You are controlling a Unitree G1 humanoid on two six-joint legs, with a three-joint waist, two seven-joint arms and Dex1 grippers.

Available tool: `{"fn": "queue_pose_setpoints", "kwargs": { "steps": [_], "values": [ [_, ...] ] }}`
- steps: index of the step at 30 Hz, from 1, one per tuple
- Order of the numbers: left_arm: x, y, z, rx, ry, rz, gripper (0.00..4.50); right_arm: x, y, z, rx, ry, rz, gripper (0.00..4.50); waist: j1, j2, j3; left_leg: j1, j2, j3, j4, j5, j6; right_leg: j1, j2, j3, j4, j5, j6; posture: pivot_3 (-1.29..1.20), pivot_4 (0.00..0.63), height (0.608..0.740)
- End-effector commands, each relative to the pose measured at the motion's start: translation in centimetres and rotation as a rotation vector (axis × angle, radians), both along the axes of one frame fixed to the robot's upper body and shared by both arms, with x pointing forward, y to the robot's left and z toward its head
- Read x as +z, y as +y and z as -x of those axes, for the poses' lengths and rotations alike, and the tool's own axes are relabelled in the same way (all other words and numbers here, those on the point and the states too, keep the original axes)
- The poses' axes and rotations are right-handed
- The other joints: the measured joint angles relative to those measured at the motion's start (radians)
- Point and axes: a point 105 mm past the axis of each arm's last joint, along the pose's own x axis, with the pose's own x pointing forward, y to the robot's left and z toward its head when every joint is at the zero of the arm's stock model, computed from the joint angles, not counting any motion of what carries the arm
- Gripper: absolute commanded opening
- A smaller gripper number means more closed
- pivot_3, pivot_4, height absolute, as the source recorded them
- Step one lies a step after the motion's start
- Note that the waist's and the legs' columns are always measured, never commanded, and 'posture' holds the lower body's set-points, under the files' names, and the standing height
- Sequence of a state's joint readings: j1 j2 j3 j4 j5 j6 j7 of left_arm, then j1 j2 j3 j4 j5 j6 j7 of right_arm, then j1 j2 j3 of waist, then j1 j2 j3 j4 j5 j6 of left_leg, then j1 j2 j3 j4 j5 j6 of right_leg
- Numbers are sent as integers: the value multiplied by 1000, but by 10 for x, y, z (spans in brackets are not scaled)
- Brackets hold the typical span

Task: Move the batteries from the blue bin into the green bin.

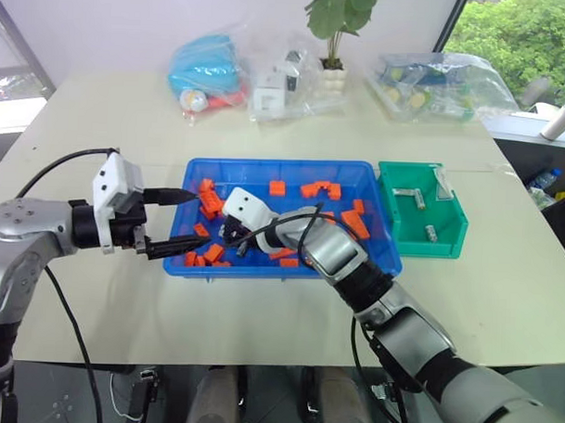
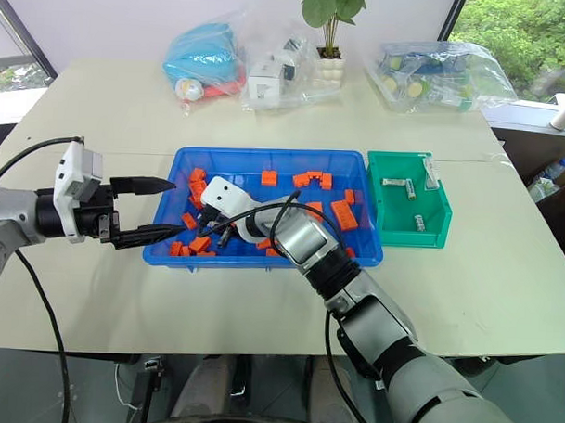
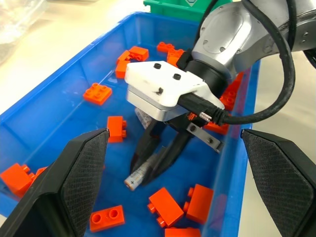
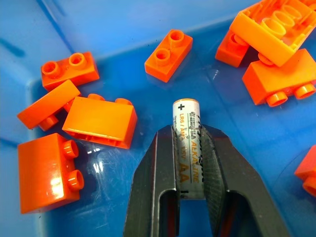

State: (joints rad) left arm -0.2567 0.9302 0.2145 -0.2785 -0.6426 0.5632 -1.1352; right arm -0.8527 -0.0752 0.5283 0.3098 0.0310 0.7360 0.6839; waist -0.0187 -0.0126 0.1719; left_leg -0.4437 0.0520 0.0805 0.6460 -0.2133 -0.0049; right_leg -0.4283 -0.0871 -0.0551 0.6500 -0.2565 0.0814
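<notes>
**Battery pinched, lift next**

My right gripper (image 4: 190, 148) has its jaws closed on a battery (image 4: 189, 143) low in the blue bin (image 1: 376, 192), lower-left of centre. I'd lift straight, clear the orange blocks (image 4: 101, 121), then carry right to the green bin (image 1: 449, 238). Left gripper (image 1: 175, 222) jaws open.

Right gripper (image 4: 187, 148) angled down and toward the left, both black fingers (image 4: 155, 173) pressed flat against a battery (image 4: 187, 148) lying lengthwise between them, plus end poking past the fingertips. Left gripper (image 1: 175, 224) held almost level just beside the right gripper, fingers spread wide, gripping nothing.
</notes>
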Motion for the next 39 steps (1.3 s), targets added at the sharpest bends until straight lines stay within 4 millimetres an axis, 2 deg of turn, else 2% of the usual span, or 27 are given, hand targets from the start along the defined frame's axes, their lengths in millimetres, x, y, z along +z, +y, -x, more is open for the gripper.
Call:
{"fn": "queue_pose_setpoints", "kwargs": {
  "steps": [1, 4, 6, 7, 8, 9, 10, 13, 15, 17, 19, 22, 24, 25, 28, 30, 32, 34, 36, 39],
  "values": [
    [4, -4, 7, -46, -15, -21, 4500, 4, -17, -1, -34, 23, -6, 120, 1, 0, 0, 0, 0, 0, 0, 0, 0, 0, 0, 0, 0, 0, 0, 0, 150, 736],
    [-1, -8, 9, -78, -9, -36, 4500, 29, -38, -6, -78, 16, -58, 120, 6, 0, 0, 0, 0, 0, 0, 0, 0, 0, 0, 0, 0, 0, 0, 0, 150, 736],
    [-4, -11, 9, -93, -9, -42, 4500, 57, -62, -13, -146, -5, -111, 120, 8, 0, 0, -1, 0, 0, 0, 0, 0, 0, -1, 0, 0, 0, 0, 0, 150, 736],
    [-5, -12, 9, -101, -11, -44, 4500, 72, -80, -17, -194, -24, -136, 120, 8, 0, 1, -1, 0, 0, 1, 0, 0, 0, -1, 0, -1, -1, -1, 0, 150, 736],
    [-6, -13, 8, -104, -12, -43, 4500, 91, -109, -24, -281, -44, -163, 120, 8, 0, 1, -1, 0, 0, 1, 0, 0, 0, -1, 0, -1, -1, -1, 0, 150, 736],
    [-6, -13, 7, -105, -13, -41, 4500, 103, -129, -26, -338, -57, -181, 120, 11, 1, 1, -1, 0, 0, 0, 0, 0, 0, -1, 0, -1, -1, -1, 0, 150, 736],
    [-7, -13, 6, -103, -16, -38, 4500, 113, -159, -29, -422, -89, -175, 120, 12, 1, 1, -2, -1, 0, 1, 0, 0, 0, -2, 0, -1, -1, -1, 0, 150, 736],
    [-7, -11, 1, -92, -22, -26, 4500, 128, -222, -24, -588, -134, -148, 120, 11, 0, 1, -2, -1, 0, 0, 0, 0, 0, -2, 0, -3, -2, -4, 0, 150, 736],
    [-8, -11, -1, -88, -23, -22, 4500, 134, -255, -16, -674, -163, -115, 120, 9, 0, 1, -2, -1, 1, -1, 0, 0, 0, -2, 0, -3, -2, -3, 0, 150, 736],
    [-9, -10, -2, -89, -24, -20, 4500, 135, -279, -8, -739, -180, -81, 120, 2, 0, 1, -1, -1, 1, -2, 0, 0, -1, -1, 0, -3, -2, -3, 0, 150, 736],
    [-8, -10, -3, -92, -26, -18, 4500, 131, -293, -1, -783, -164, -70, 120, -2, 1, 2, 0, 0, 2, -2, 0, 0, -1, -1, 0, -3, -2, -3, 0, 150, 736],
    [-7, -11, -6, -95, -29, -13, 4500, 122, -297, 4, -798, -135, -69, 120, -1, 1, 2, 1, 0, 2, -2, 0, 0, -1, 0, 0, -3, -2, -3, 0, 150, 736],
    [-6, -12, -9, -97, -35, -9, 4500, 117, -296, 5, -795, -121, -74, 1158, 5, 1, 2, 0, 0, 2, -2, 0, 0, -1, 0, 0, -3, -2, -3, 0, 150, 736],
    [-5, -13, -10, -100, -39, -7, 4500, 114, -297, 3, -801, -131, -57, 1435, 6, 1, 2, 0, 0, 2, -1, 0, 0, -1, -1, 0, -3, -2, -3, 0, 150, 736],
    [-2, -15, -12, -106, -46, -4, 4500, 116, -298, -4, -802, -176, -31, 2858, 9, 1, 2, -1, -1, 2, 0, 0, 0, -1, -1, 0, -3, -2, -3, 0, 150, 736],
    [-2, -15, -13, -108, -48, -4, 4500, 125, -290, -8, -761, -208, -47, 2858, 8, 1, 2, -1, -1, 2, 0, 0, 0, -1, -1, 0, -3, -2, -4, 0, 150, 736],
    [-1, -16, -12, -108, -50, -5, 4500, 132, -269, -12, -679, -234, -69, 2858, 5, 1, 3, -1, -1, 2, 0, 0, 0, -1, -1, 1, -3, -2, -3, 0, 150, 736],
    [-1, -16, -12, -107, -53, -5, 4500, 136, -240, -16, -590, -230, -110, 2858, -2, 1, 3, -1, 0, 2, 0, 0, 0, -1, 0, 1, -3, -1, -2, 0, 150, 736],
    [0, -16, -12, -102, -56, -3, 4500, 131, -207, -18, -512, -191, -151, 2858, -3, 1, 3, -1, 0, 1, -1, 0, 0, -1, 1, 1, -2, 0, 0, 0, 150, 736],
    [0, -16, -11, -91, -59, 0, 4500, 110, -162, -20, -430, -119, -169, 2858, 1, 1, 3, -1, 1, 0, -1, 0, 0, -1, 2, 0, -2, 0, 0, 0, 150, 736]
  ]
}}
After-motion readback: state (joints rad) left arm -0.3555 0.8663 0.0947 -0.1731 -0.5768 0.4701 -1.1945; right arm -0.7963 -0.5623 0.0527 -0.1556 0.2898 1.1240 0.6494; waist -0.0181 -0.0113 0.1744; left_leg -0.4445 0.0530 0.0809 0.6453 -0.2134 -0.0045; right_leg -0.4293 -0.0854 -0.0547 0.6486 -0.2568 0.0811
